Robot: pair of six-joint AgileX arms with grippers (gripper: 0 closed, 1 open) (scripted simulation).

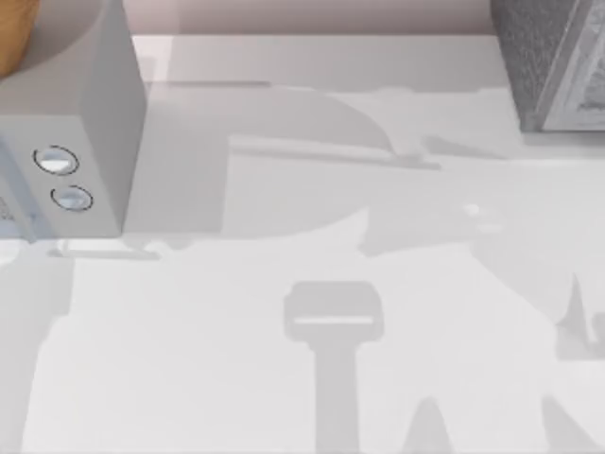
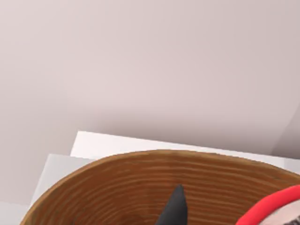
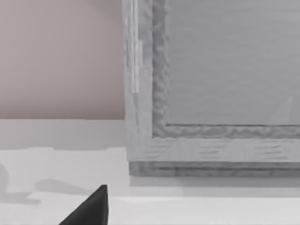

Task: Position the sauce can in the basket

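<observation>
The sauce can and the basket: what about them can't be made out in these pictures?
- Sauce can: in the left wrist view just a red curved rim shows, cut off by the picture's edge; label and body unseen.
- Basket: part of its wooden wall shows; its bottom is cut off.
- Left gripper: one dark fingertip visible, so its hold on the can is unclear.
- Grey box: cut off in the right wrist view.

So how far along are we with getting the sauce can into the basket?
Nearly there, it seems. In the left wrist view the sauce can sits at the left gripper's fingers, right over the wooden basket. Still left: lowering and letting go; whether it is gripped is unclear. The right gripper's finger idles by the grey box.
</observation>
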